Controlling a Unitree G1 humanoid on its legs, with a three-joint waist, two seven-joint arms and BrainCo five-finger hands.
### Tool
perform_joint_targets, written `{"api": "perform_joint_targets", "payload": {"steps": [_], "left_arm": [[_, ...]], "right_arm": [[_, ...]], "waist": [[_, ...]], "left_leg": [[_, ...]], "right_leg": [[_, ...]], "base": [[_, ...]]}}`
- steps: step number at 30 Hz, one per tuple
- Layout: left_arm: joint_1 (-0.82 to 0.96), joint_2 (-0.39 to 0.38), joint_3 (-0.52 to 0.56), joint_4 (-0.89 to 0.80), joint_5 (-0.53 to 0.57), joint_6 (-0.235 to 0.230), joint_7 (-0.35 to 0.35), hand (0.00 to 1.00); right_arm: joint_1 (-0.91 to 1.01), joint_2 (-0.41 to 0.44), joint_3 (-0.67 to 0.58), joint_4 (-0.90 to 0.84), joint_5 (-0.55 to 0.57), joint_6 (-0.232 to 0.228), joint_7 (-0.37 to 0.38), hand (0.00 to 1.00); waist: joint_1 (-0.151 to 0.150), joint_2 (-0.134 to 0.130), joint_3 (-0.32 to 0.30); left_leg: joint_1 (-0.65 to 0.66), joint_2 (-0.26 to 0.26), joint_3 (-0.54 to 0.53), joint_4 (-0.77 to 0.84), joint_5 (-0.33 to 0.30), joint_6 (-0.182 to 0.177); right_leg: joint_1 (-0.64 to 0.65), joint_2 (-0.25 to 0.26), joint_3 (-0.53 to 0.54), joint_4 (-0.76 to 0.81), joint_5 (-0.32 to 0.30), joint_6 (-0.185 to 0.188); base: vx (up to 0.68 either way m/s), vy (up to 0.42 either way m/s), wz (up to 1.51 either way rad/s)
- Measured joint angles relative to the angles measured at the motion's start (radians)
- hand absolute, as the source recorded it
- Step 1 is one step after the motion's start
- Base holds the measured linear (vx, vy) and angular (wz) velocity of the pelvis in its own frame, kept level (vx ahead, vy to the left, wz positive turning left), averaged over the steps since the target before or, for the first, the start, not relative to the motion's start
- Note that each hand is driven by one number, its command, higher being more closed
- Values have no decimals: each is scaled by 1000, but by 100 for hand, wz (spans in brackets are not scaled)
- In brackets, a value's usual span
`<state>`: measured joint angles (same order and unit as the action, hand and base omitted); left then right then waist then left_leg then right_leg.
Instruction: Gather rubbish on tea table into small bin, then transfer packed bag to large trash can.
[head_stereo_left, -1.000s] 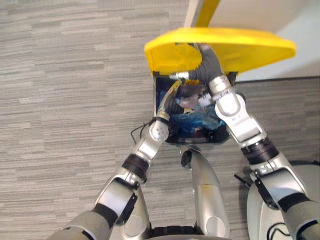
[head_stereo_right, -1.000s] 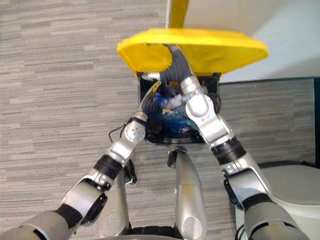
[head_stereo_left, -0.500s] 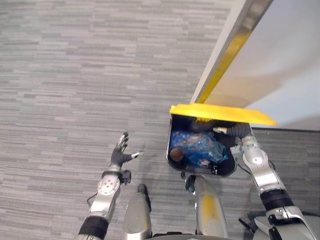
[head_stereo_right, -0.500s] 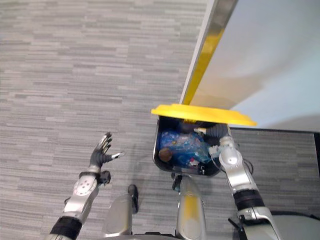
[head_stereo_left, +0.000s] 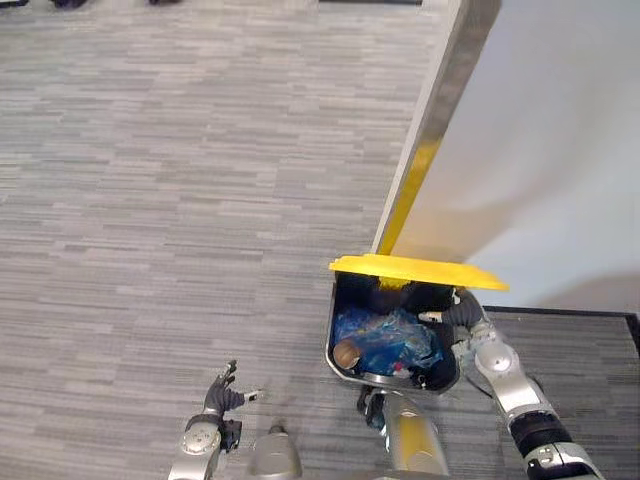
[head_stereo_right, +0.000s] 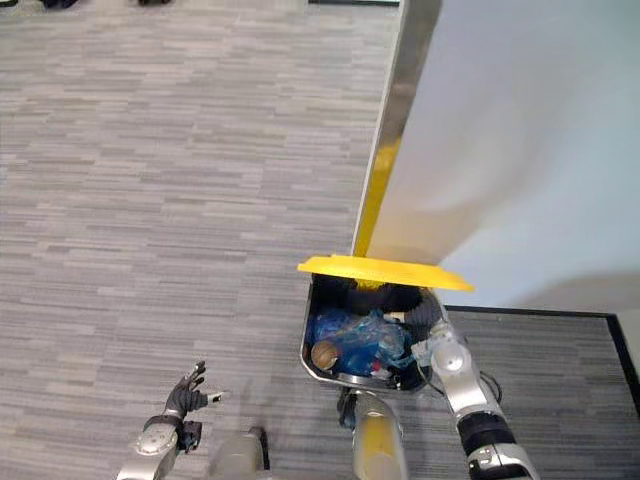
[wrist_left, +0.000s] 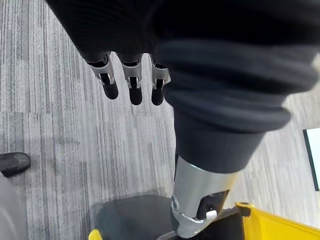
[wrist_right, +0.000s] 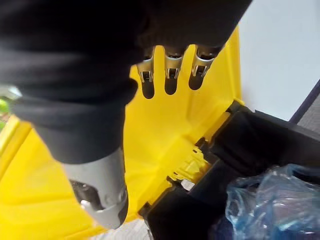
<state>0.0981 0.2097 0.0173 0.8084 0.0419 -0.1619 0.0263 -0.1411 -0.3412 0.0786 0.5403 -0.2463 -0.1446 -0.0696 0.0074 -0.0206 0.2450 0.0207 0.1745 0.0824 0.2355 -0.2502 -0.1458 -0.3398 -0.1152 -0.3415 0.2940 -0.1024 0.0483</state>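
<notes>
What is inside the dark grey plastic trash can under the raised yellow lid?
A crumpled blue plastic bag fills most of it, with a round brown object beside the bag. Anything beneath the bag is covered.

The left hand (head_stereo_left: 220, 395), which a second ago reached into the bin (head_stereo_left: 331, 340) beside the right, has come out and now hangs with fingers spread over the floor (head_stereo_left: 150, 250), well off the bin's left edge. The right hand (wrist_right: 170, 75) has drawn back to the bin's far right corner, fingers straight and, as far as can be told, against the lid (head_stereo_left: 415, 270). The whole picture has shifted, so the camera has moved.
</notes>
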Motion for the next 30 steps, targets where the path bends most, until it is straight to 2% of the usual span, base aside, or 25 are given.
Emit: {"api": "perform_joint_targets", "payload": {"steps": [4,8,9,10,11,12,14,15,16,17,18,20,21,22,24,26,30], "left_arm": [[3,-3,0,29,10,3,0,0],[-8,-3,0,26,9,2,0,0],[-13,1,1,23,9,2,1,0],[-13,0,6,22,9,1,1,0],[-10,-9,23,22,9,0,2,0],[-7,-10,34,28,9,7,6,0],[14,-10,32,23,9,8,16,0],[22,-10,32,21,9,9,19,0],[37,-12,34,17,8,14,20,0],[38,-17,37,17,8,24,23,0],[40,-40,40,17,8,28,22,0],[34,-95,44,15,7,26,21,0],[30,-104,44,15,7,26,21,0],[25,-116,42,17,6,27,21,0],[29,-122,41,17,-1,26,22,0],[38,-120,41,18,-4,26,26,0],[44,-117,41,31,-4,28,37,0]], "right_arm": [[29,48,20,35,-3,0,10,0],[65,80,27,32,-33,0,11,0],[87,83,37,28,-36,1,12,0],[96,88,37,15,-36,0,13,0],[103,103,40,9,-36,-2,17,0],[129,114,38,18,-36,-2,21,0],[204,138,31,47,-35,-3,27,0],[218,149,25,64,-35,-5,27,0],[242,178,-1,112,-35,-3,29,0],[246,189,-17,150,-35,2,29,0],[251,192,-39,181,-32,8,28,0],[257,194,-93,259,-21,21,27,0],[253,195,-102,286,-16,28,27,0],[251,195,-119,320,6,42,27,0],[284,199,-143,329,24,47,24,0],[306,204,-178,342,52,56,15,0],[306,217,-206,359,60,67,5,0]], "waist": [[3,-28,-11],[-2,-47,-9],[-22,-79,-4],[-21,-57,-11],[-18,-58,-2],[-26,-64,-4],[-33,-78,-17],[-33,-82,-21],[-35,-98,-31],[-31,-105,-39],[-29,-79,-47],[-32,-51,-54],[-32,-51,-54],[-34,-39,-50],[-42,-25,-61],[-42,-13,-77],[-40,-7,-87]], "left_leg": [[22,-6,11,4,1,1],[5,-21,43,80,-14,28],[-15,-49,48,117,-19,37],[-26,-42,50,108,-12,67],[-27,-22,116,97,5,71],[-24,-15,122,96,15,75],[-5,-9,123,78,34,70],[-7,-8,126,80,36,67],[-21,-15,136,83,47,58],[-27,-19,152,67,69,52],[-30,-13,167,19,100,51],[-29,-16,197,-77,168,51],[-30,-18,208,-86,173,49],[-29,-12,218,-90,181,48],[-22,-4,217,-113,186,46],[-15,-3,218,-143,187,43],[-7,-17,214,-175,189,46]], "right_leg": [[5,15,39,-1,7,11],[5,7,71,-10,43,73],[7,-6,82,-37,62,105],[24,-2,60,-74,58,128],[-60,-23,55,128,10,-6],[-96,-55,70,390,-20,-57],[-36,-97,96,635,-40,-44],[-9,-103,113,662,-39,-43],[63,-116,145,592,-30,5],[94,-92,146,503,-75,36],[117,-58,149,402,-84,43],[169,-18,152,188,-96,25],[181,-9,154,142,-102,14],[198,2,155,83,-90,-12],[225,19,153,37,-68,-14],[232,29,153,-12,-49,-2],[244,28,157,-63,-8,0]], "base": [[-59,-3,-20],[-94,41,-27],[-178,136,-23],[-264,125,-66],[-296,106,-71],[-237,34,-56],[-130,-21,-9],[-70,-124,-18],[-39,-144,-36],[-88,-127,-45],[-77,-77,-44],[-82,-83,-40],[-156,-110,-47],[-187,-54,-31],[-215,-25,-12],[-159,21,-9],[-26,35,-4]]}}
